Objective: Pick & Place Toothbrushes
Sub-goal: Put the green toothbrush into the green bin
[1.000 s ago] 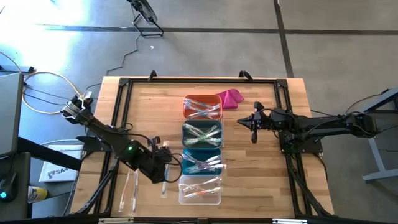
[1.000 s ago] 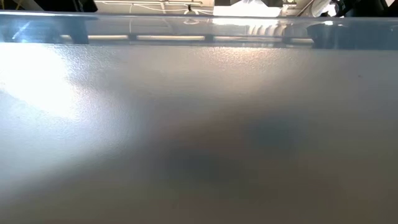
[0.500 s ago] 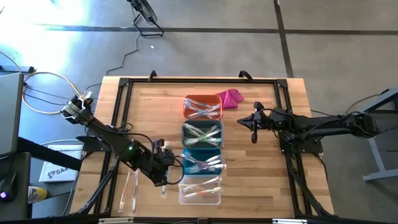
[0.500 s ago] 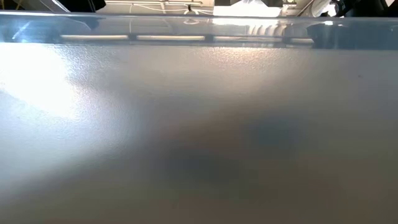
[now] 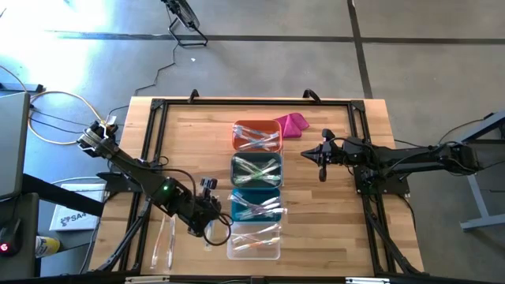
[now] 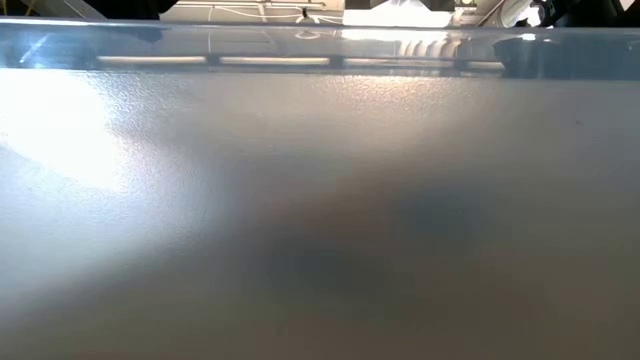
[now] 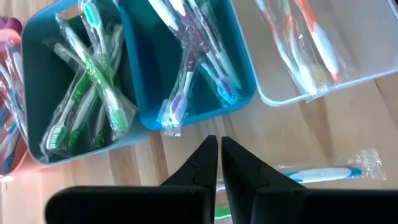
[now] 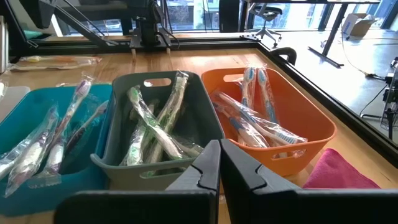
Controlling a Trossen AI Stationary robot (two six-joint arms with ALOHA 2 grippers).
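Observation:
Wrapped toothbrushes lie sorted in four bins in a row: orange, grey, teal and clear. My left gripper hovers shut above the table just left of the teal bin, pointing steeply down. A blue toothbrush in its wrapper lies flat on the wood beside it. Two more toothbrushes lie at the front left. My right gripper waits shut, right of the grey bin, clear of everything.
A magenta cloth lies right of the orange bin. A black frame runs round the tabletop. The low view is blocked by a blurred grey surface close to the lens. Bare wood lies left and right of the bins.
My left gripper has rolled about its own pointing line while staying in the same spot next to the teal bin, its fingers staying shut. The bins and toothbrushes have not moved.

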